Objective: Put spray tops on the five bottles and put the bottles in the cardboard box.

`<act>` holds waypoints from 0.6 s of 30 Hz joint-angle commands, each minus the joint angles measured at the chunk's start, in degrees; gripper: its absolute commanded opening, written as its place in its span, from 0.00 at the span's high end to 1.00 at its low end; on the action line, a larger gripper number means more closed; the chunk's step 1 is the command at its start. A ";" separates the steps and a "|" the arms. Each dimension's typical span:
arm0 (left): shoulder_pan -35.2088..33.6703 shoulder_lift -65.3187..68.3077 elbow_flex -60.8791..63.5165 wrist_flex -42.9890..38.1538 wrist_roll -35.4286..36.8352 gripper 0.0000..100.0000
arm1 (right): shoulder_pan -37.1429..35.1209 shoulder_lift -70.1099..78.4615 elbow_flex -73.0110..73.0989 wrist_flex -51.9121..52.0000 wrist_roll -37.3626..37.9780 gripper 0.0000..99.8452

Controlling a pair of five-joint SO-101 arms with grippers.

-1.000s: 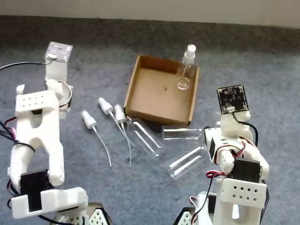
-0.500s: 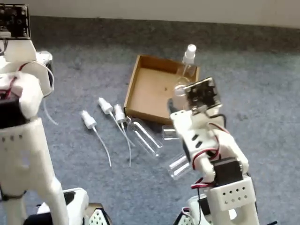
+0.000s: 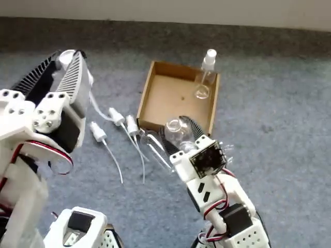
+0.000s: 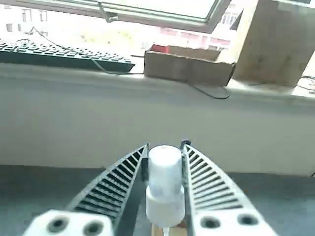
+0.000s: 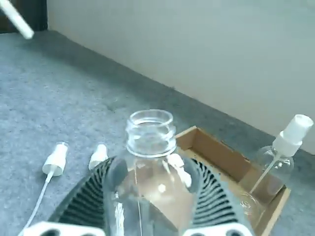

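Observation:
My left gripper (image 3: 70,56) (image 4: 164,147) is raised over the table's left side, shut on a white spray top (image 4: 165,184) whose thin tube (image 3: 95,106) hangs down. My right gripper (image 3: 178,130) (image 5: 152,167) is shut on a clear bottle (image 5: 150,157) held upright, mouth open, in front of the cardboard box (image 3: 170,103). A capped bottle (image 3: 206,75) (image 5: 275,157) stands in the box's far right corner. Three loose spray tops (image 3: 97,132) (image 3: 116,116) (image 3: 132,125) lie left of the box. Another clear bottle (image 3: 155,147) lies beside them.
Grey carpet covers the table. A pale wall runs along the far edge. The right arm's body (image 3: 217,196) hides the table in front of the box. Open carpet lies right of the box (image 3: 274,113).
Both arms have swung in toward the middle. The left one rose with its spray top; the right one brought its bottle upright in front of the box, covering two lying bottles.

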 commanded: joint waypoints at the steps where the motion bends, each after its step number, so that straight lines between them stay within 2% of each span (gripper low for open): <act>1: 6.11 -0.13 -1.54 -5.36 2.02 0.96 | -0.31 -3.47 2.07 -1.71 -0.70 1.00; 7: 15.08 0.92 1.89 -8.97 1.93 0.96 | -0.40 -4.00 2.68 -1.80 -0.79 1.00; 12: 15.60 3.74 7.25 -13.45 1.93 0.96 | -2.51 -4.09 2.68 -1.80 -0.79 1.00; 18: 15.87 4.44 11.03 -14.07 1.67 0.96 | -2.51 -4.09 2.68 -1.80 -0.79 1.00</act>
